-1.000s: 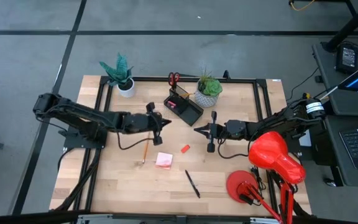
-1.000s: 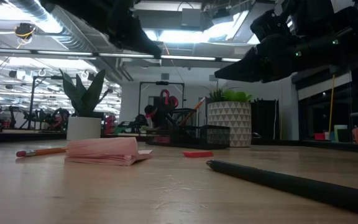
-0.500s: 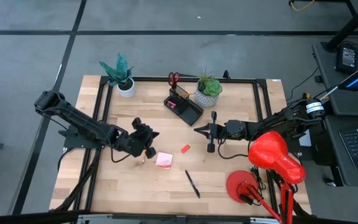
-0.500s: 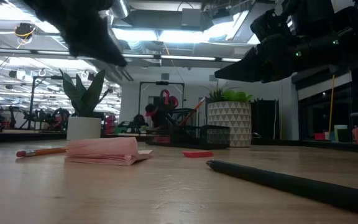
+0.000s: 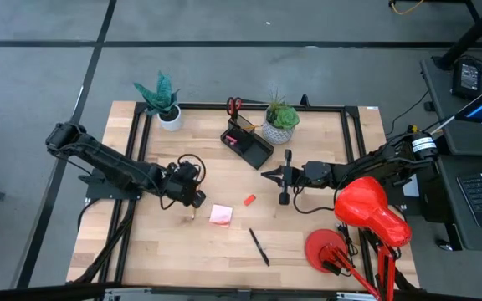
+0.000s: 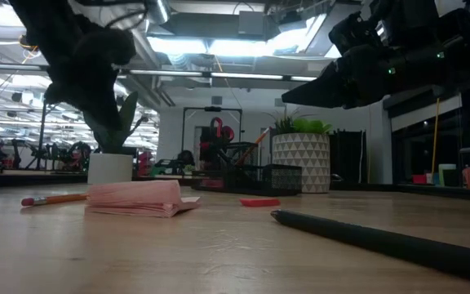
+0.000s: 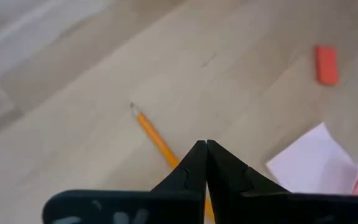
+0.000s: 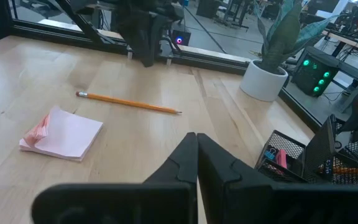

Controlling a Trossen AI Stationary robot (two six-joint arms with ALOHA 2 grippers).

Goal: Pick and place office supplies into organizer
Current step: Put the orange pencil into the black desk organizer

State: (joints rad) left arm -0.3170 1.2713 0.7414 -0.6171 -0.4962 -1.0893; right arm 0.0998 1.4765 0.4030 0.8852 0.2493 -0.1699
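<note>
One slim orange-yellow pencil [image 7: 157, 139], bare wood table [image 5: 308, 242].

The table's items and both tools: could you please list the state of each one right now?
Left tool: shut, empty, above the pencil.
Right tool: shut, empty, hovering mid-table.
Pencil: lying flat on the table.
Sticky-note pad: flat on the table, one corner curled up.
Red eraser: loose on the table.
Black pen: lying flat, apart from the rest.
Scissors: standing upright in the organizer.
Organizer: upright, partly filled.
</note>
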